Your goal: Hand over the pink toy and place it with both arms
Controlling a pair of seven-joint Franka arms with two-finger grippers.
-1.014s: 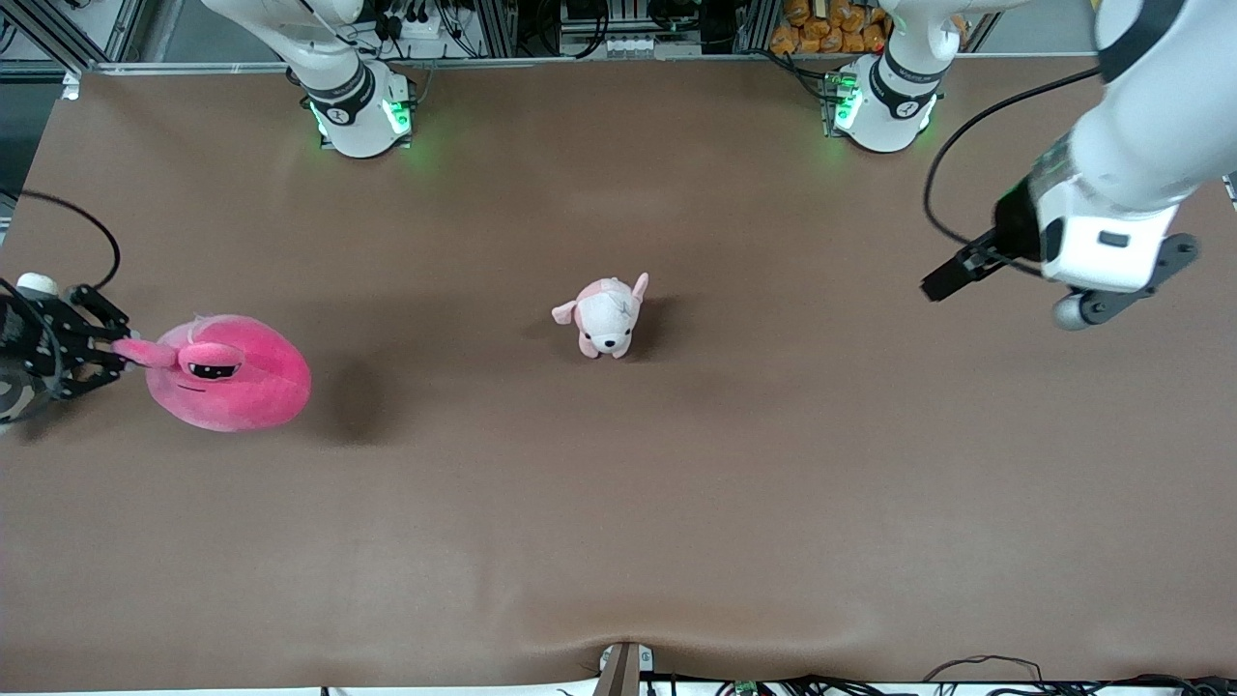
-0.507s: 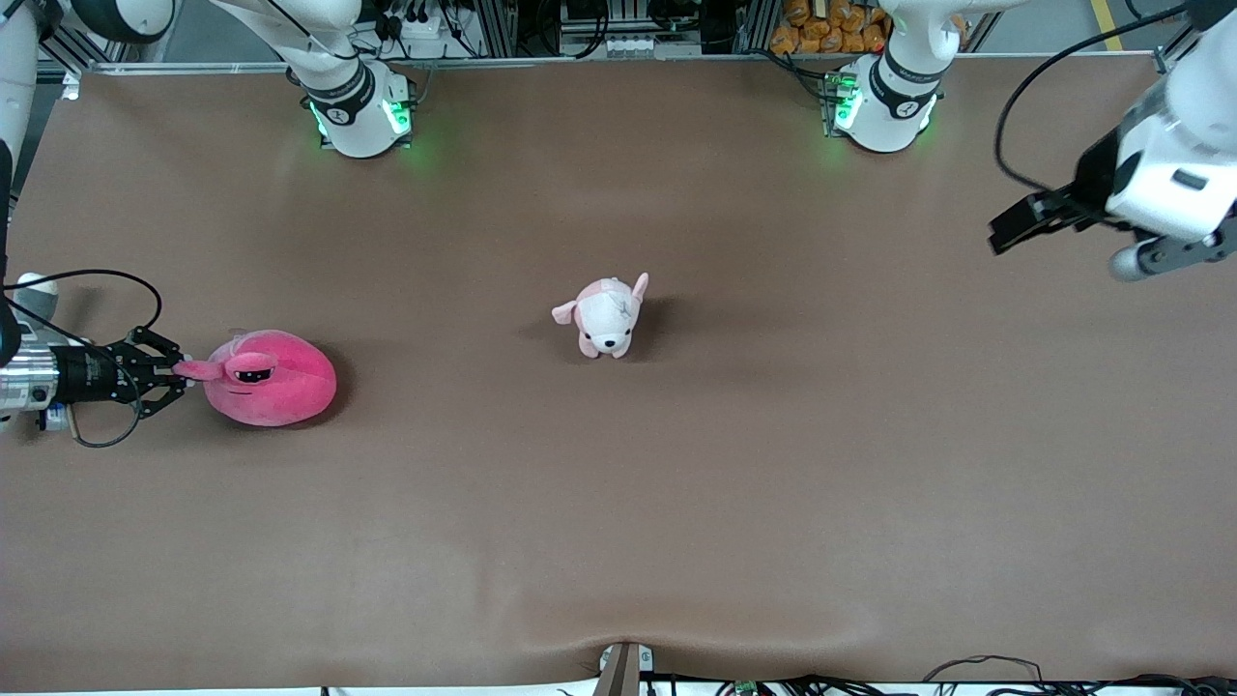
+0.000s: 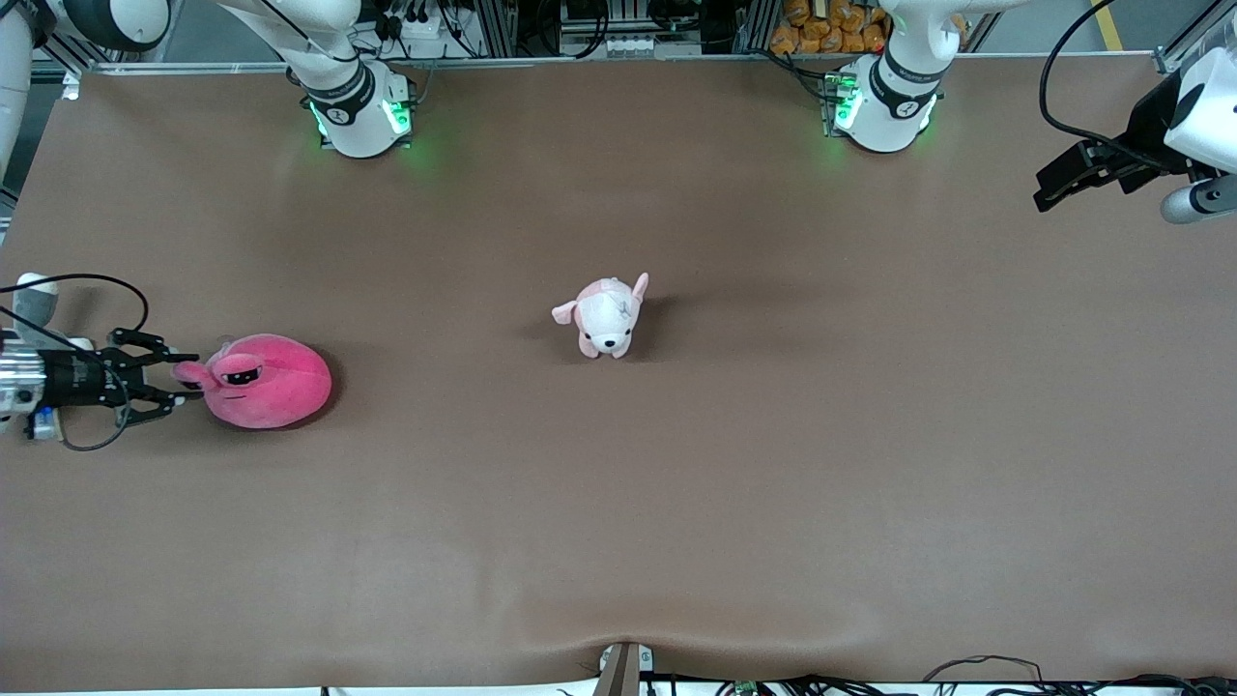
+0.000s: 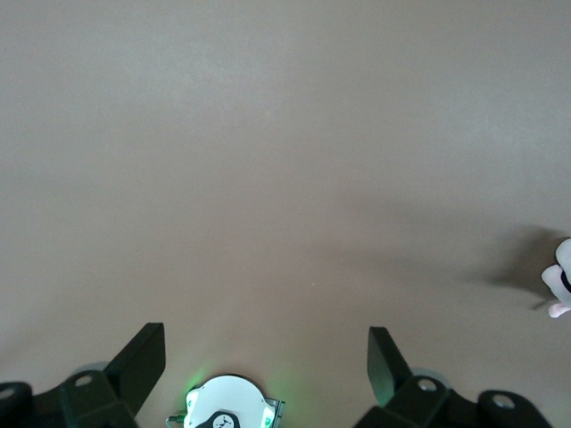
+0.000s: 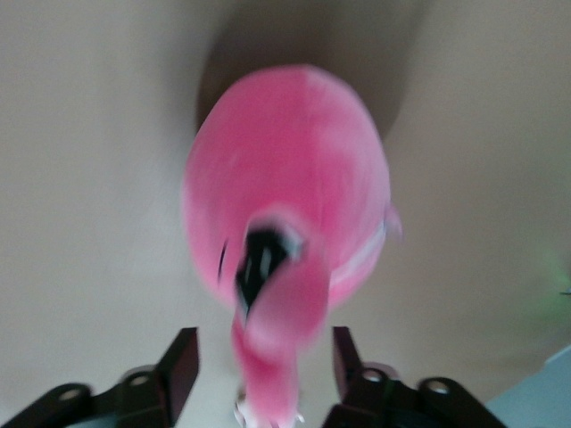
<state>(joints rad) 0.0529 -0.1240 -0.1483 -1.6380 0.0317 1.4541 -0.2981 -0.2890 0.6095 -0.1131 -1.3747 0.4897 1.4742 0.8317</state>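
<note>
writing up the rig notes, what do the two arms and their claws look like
Both arms are glossy white jointed tubes with black bands at the joints. Each white base shows a small black mark and glows green at its sides. The right claw is black, skeletal linkage on a silver wrist, with a thin black cable looping off it. The left claw is black and blocky on a white housing, with a black cable arcing above.

At the right arm's end of the desk, the right gripper slants steeply down above the surface, its black fingers spread apart. The left gripper hangs in the air at the left arm's end, near the corner by the bases, fingers wide open, holding nothing.
</note>
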